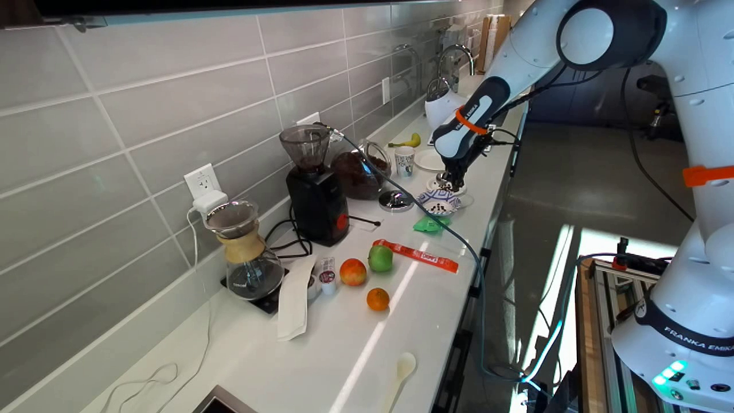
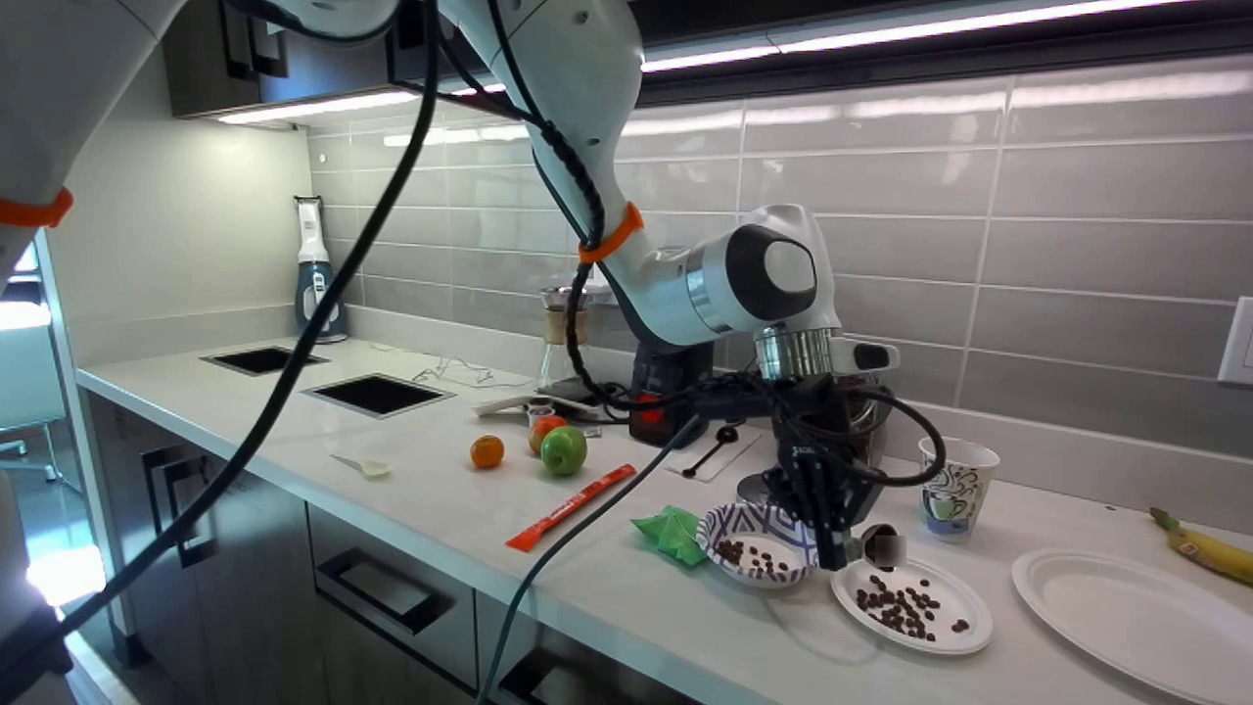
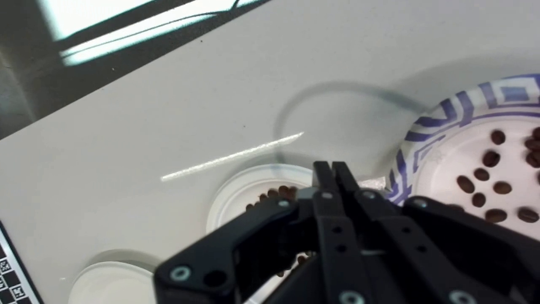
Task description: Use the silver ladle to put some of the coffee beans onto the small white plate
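Note:
The silver ladle shows as a small tilted bowl beside my fingertips, over the small white plate. Several coffee beans lie on this plate. My gripper is shut on the ladle and points down between the plate and a blue-patterned bowl, which holds more beans. In the wrist view the fingers are nearly together and partly cover the small plate; the patterned bowl is at the right. The ladle's bowl is hidden there. It shows small and unclear in an exterior view.
A green wrapper lies beside the patterned bowl, with a red packet farther along. A paper cup, a large white plate and a banana are on the far side. A black grinder and glass jar stand by the wall.

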Controlling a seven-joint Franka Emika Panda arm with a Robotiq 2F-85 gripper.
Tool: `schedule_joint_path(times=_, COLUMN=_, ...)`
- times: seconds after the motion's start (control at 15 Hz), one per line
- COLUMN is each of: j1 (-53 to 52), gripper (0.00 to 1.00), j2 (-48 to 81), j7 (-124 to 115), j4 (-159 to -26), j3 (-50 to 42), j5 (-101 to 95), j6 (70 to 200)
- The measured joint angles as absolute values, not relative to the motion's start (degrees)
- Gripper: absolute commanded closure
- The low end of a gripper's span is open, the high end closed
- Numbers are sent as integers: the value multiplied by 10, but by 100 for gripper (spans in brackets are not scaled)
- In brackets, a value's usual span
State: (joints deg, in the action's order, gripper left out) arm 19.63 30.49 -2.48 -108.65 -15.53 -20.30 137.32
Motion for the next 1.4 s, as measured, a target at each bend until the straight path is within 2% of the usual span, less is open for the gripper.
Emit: schedule_joint_path(times=1.4, j1=295, gripper=99, j2=300, j7=217, j4=-1063, j3=-112, j5=18, j6=1379)
